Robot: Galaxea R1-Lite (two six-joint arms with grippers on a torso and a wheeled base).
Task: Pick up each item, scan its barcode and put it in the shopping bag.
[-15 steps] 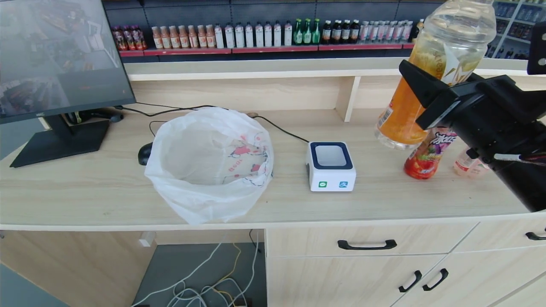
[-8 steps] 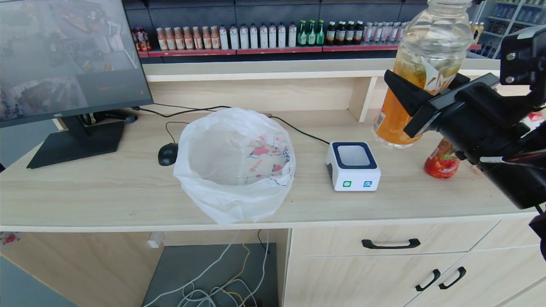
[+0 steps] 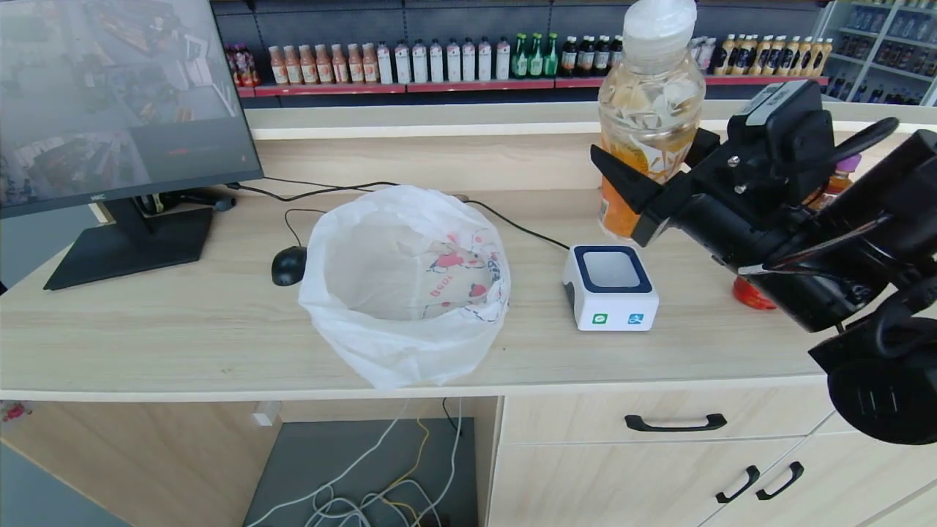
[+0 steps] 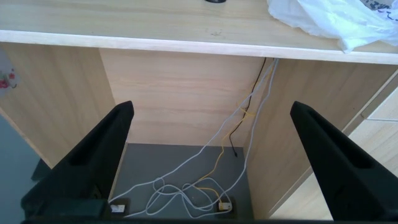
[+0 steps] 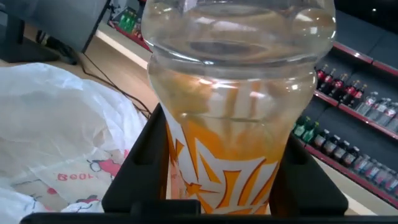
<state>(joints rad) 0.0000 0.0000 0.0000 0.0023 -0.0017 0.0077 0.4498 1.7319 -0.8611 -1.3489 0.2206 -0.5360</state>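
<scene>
Obs.: orange-labelled drink bottle (image 3: 648, 110) is upright in the right gripper (image 3: 648, 167), fingers pinching it at label height from both sides. In the head view its base shows just past the far edge of the scanner (image 3: 610, 287). I cannot tell how far off the counter (image 3: 183, 329) it hangs.

Bottle: clear plastic, white cap, clear contents, with an orange-and-white label. In the right wrist view the bottle (image 5: 227, 124) is cut off above the shoulder, and its lower label is hidden by the gripper (image 5: 227, 180). No barcode is visible.

Hidden items: behind the right arm, only the red base of another bottle (image 3: 754, 296) shows on the counter. A capped bottle top (image 3: 843, 170) peeks over the arm and is too obscured to identify.

Shopping bag (image 3: 406, 285): white plastic with red print, mouth open, standing on the counter just left of the scanner.

Left gripper (image 4: 211, 155): fingers spread wide, empty, held in front of the counter edge facing loose cables (image 4: 205, 180). A corner of the bag (image 4: 336, 22) shows at the top of its view.

Surroundings: mouse (image 3: 289, 265), monitor (image 3: 110, 95), stocked shelf (image 3: 468, 62) behind.
</scene>
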